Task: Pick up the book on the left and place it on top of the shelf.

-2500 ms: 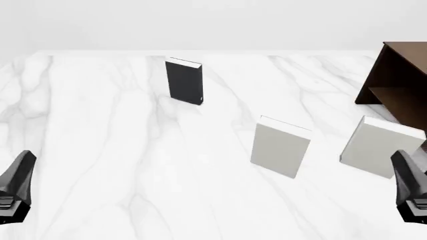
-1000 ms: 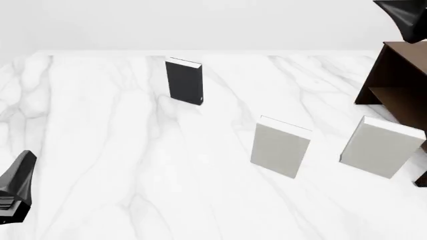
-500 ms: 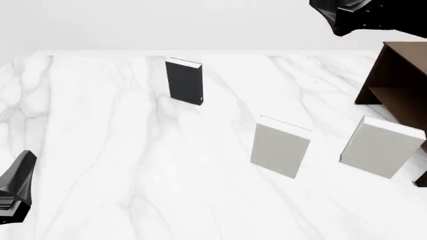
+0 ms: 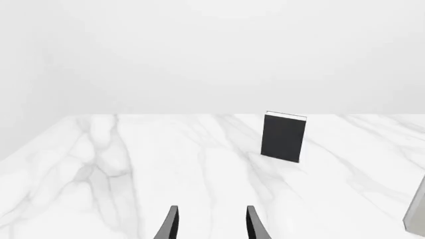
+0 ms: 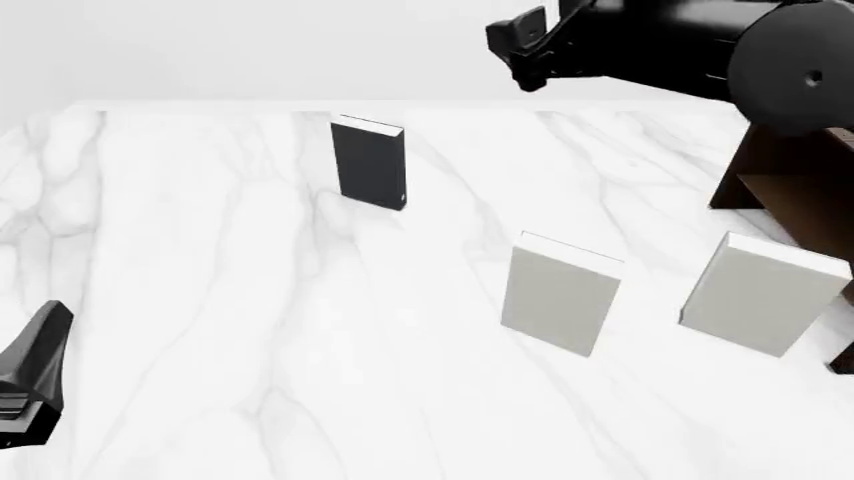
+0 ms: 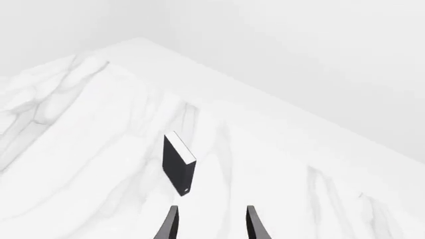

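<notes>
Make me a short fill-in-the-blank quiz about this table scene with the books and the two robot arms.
1. The dark book stands ____ on the marble table.
2. Besides it, ____ larger light grey books stand on the table.
3. The brown shelf sits at the table's ____ edge in the front view.
4. The ____ end effector is raised high above the table, fingers apart, holding nothing.

Missing words: upright; two; right; right

There are three books on the table: one dark book far left and two pale books, one in the middle and one right. One shelf stands far right. Two grippers are seen, left and right.
</notes>
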`<move>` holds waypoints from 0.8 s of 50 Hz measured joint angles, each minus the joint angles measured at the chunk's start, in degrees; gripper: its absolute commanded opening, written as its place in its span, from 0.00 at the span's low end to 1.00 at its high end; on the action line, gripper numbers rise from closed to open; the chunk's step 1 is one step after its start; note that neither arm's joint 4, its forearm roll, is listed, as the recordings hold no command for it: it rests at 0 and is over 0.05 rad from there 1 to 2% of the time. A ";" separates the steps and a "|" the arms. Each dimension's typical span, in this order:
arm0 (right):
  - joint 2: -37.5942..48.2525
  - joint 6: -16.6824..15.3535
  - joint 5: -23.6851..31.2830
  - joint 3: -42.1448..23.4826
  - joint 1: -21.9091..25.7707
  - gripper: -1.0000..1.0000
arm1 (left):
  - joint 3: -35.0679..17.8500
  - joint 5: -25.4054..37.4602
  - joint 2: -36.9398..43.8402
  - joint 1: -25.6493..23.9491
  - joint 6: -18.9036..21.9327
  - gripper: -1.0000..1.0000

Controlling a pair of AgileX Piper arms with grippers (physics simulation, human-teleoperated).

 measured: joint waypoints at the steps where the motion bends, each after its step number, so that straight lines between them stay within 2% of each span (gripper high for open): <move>1: 0.68 0.02 -0.17 -0.33 0.17 1.00 | 0.00 0.00 0.00 0.00 0.00 1.00; 40: 17.94 1.20 -5.67 -10.51 2.65 1.00 | 0.00 0.00 0.00 0.00 0.00 1.00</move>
